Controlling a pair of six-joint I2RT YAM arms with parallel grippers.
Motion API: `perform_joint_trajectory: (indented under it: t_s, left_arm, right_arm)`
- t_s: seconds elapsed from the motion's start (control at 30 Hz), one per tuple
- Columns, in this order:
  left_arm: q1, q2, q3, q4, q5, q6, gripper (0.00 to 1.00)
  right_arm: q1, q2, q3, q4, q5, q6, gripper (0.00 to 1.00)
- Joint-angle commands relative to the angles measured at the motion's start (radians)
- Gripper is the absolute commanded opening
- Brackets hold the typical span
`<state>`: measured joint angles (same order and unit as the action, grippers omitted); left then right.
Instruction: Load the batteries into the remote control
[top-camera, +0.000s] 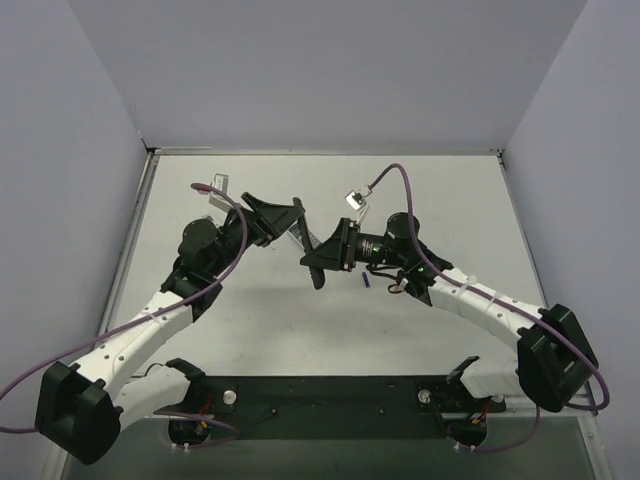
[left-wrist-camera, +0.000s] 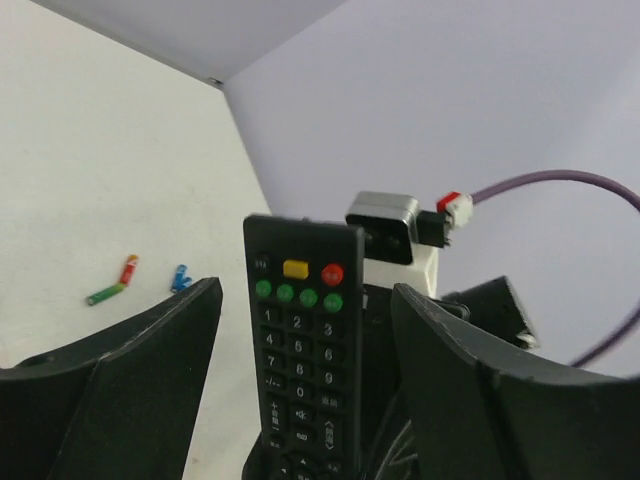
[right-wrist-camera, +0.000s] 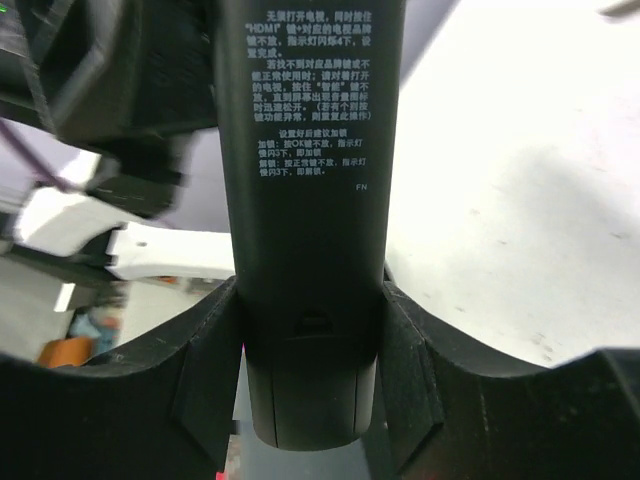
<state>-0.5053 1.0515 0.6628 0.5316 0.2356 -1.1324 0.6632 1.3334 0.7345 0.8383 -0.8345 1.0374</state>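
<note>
The long, slim black plastic remote control (left-wrist-camera: 305, 350) is held at mid-frame in the overhead view, above the white table (top-camera: 300, 330), between the two arms. The right gripper (right-wrist-camera: 310, 290) is clamped near one end of it, both black fingers (right-wrist-camera: 210, 380) pressed against its sides. The back facing that camera carries white Chinese print, with "HDMI", "OK" and "FN" legible. The left gripper (left-wrist-camera: 305, 290) stands open, with a gap on either side of the numbered button face, gripping nothing. Small cylindrical batteries (left-wrist-camera: 105, 295), green, red and blue, lie on the table at the left of the left wrist view.
</note>
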Motion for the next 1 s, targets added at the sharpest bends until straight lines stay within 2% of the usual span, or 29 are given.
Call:
perform_joint_trajectory:
  t_s: [0.0, 0.07, 0.17, 0.4, 0.7, 0.93, 0.97]
  left_arm:
    - [0.001, -0.070, 0.197, -0.433, -0.122, 0.258, 0.81]
    - [-0.006, -0.067, 0.221, -0.522, -0.137, 0.296, 0.86]
    - [-0.038, -0.054, 0.228, -0.530, -0.134, 0.304, 0.90]
    - [-0.122, 0.018, 0.225, -0.479, -0.162, 0.293, 0.91]
    - [-0.191, 0.082, 0.190, -0.430, -0.223, 0.295, 0.89]
    - [-0.233, 0.134, 0.169, -0.363, -0.228, 0.272, 0.76]
    - [-0.236, 0.136, 0.163, -0.352, -0.228, 0.269, 0.71]
  right_arm:
    - [0.033, -0.135, 0.149, -0.531, 0.156, -0.394, 0.02]
    - [0.071, -0.148, 0.204, -0.734, 0.314, -0.523, 0.00]
    - [0.127, -0.145, 0.275, -0.879, 0.516, -0.586, 0.00]
    - [0.231, -0.137, 0.302, -0.936, 0.814, -0.606, 0.00]
    - [0.291, -0.126, 0.313, -0.947, 0.943, -0.625, 0.00]
    - [0.306, -0.119, 0.313, -0.947, 0.979, -0.616, 0.00]
    - [0.306, -0.117, 0.313, -0.947, 0.985, -0.616, 0.00]
